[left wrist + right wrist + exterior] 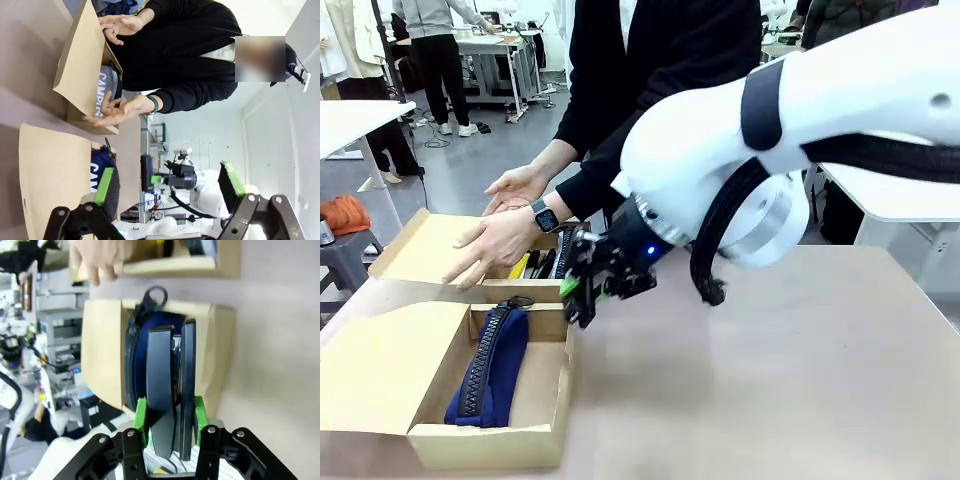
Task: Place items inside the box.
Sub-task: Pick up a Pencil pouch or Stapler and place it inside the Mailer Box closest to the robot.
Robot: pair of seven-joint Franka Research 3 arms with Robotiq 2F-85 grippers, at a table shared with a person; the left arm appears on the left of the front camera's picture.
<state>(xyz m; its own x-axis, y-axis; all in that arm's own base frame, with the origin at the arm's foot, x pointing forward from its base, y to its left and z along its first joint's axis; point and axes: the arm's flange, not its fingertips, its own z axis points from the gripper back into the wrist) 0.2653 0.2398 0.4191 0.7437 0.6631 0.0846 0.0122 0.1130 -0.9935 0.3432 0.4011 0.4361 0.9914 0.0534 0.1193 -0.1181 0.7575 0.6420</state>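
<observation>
My right gripper [578, 298] hangs over the near box's [490, 446] back right corner. It is shut on a black clip-like tool [161, 371], which stands between the green pads [141, 412]. Under it a navy zip pouch [490, 370] lies in that box. The far box [420, 246] holds a yellow utility knife [520, 266] and small black tools [548, 262]. A person's hand [498, 243] rests on that box's flap. My left gripper [167, 192] is open with nothing between its fingers, looking at both boxes and a pouch lettered "CAMPUS" [102, 88].
The person stands at the far side, the other hand [520, 185] held palm up behind the far box. My right arm's white body [770, 130] spans the upper right. Bare tabletop [770, 380] lies to the right of the boxes.
</observation>
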